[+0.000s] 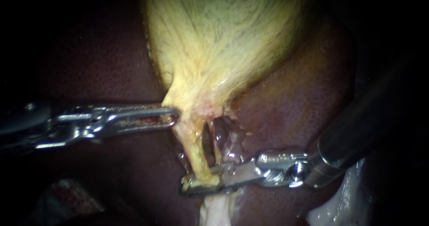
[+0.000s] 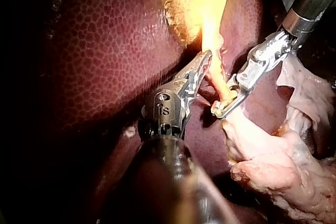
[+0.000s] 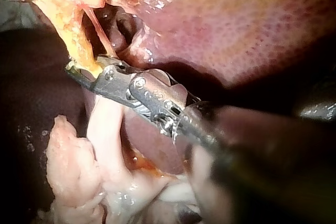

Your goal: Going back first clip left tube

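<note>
Currently the right instrument (image 1: 201, 183) jaws clamp the left tube (image 1: 195, 152); the left instrument (image 1: 172, 117) jaws grip the gallbladder (image 1: 214, 43). Withdrawing before release risks tearing the tube.

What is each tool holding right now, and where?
The left tool grips the gallbladder at its narrow neck. The right tool clamps the left tube at its lower end.

1. Two instruments: the left instrument (image 1: 175, 116) and the right instrument (image 1: 188, 184).
2. Two tubes: the yellow left tube (image 1: 195, 148) and a thinner tube (image 1: 217, 143) just beside it.
3. One gallbladder (image 1: 223, 34).
4. One liver (image 1: 290, 101).
5. One lump of pale tissue (image 2: 273, 166).
</note>
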Tool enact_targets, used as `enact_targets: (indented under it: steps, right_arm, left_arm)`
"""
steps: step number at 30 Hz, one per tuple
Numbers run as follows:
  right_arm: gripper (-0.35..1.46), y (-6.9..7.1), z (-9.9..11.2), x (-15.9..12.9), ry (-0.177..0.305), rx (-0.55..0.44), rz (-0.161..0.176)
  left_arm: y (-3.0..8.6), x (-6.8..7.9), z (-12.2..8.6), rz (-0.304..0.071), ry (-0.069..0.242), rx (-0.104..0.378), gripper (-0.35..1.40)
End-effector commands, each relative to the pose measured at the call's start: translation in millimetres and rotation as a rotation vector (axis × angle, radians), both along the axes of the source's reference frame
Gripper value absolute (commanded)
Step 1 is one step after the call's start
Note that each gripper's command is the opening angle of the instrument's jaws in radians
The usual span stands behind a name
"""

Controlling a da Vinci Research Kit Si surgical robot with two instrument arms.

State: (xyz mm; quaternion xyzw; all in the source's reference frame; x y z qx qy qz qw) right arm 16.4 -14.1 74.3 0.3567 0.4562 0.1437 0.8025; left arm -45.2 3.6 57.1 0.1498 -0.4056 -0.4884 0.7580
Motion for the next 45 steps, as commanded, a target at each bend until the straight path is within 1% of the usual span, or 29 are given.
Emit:
enact_targets:
  steps: [1,10,11,13,15,16,18,22,25,26,30,34,40,45]
  right_arm:
    - [-0.35,0.0,0.0,0.0,0.000,-0.001,0.000]
    - [-0.35,0.0,0.0,-0.1,-0.002,-0.001,-0.003]
    - [-0.31,0.1,0.0,-0.1,0.008,0.001,0.003]
    - [0.13,0.1,-0.1,0.0,0.024,0.006,0.009]
    - [0.37,0.2,-0.2,0.2,0.029,0.005,0.019]
    - [0.44,0.3,-0.2,0.4,0.050,-0.035,0.008]
    - [0.51,0.4,-0.2,0.6,0.065,-0.075,0.006]
    - [0.57,0.7,-0.4,0.7,0.091,-0.162,0.019]
    - [0.60,1.5,-0.6,0.7,0.100,-0.229,0.026]
    - [0.60,1.8,-0.8,0.6,0.106,-0.257,0.025]
    - [0.60,2.7,-1.3,0.0,0.124,-0.303,0.011]
    - [0.60,3.0,-1.5,-0.4,0.125,-0.308,0.011]
    - [0.60,2.7,-1.8,-0.9,0.127,-0.307,0.008]
    - [0.60,2.7,-2.8,-2.5,0.125,-0.318,0.015]
  left_arm:
    - [0.0,0.1,-0.1,-0.001,0.000,0.000,-0.35]
    - [0.0,0.1,-0.2,-0.001,0.000,0.000,-0.35]
    - [0.0,0.1,-0.2,0.000,0.000,0.000,-0.35]
    - [0.0,0.1,-0.2,0.000,0.000,0.000,-0.35]
    - [0.0,0.1,-0.2,0.000,0.000,0.000,-0.35]
    - [0.0,0.1,-0.2,0.000,0.000,0.000,-0.35]
    - [-0.1,0.1,-0.1,0.000,0.000,0.000,-0.35]
    - [-0.1,0.2,-0.1,0.000,0.000,0.000,-0.35]
    - [-0.2,0.1,-0.2,-0.003,0.003,-0.001,-0.35]
    - [-0.2,0.1,-0.3,-0.003,0.003,-0.002,-0.35]
    - [-0.3,0.2,-0.4,-0.004,0.003,-0.001,-0.35]
    - [-0.3,0.2,-0.4,-0.003,0.003,-0.001,-0.35]
    - [-0.3,0.2,-0.4,-0.003,0.003,-0.002,-0.35]
    - [-0.5,0.3,-0.2,-0.001,0.001,-0.002,-0.35]
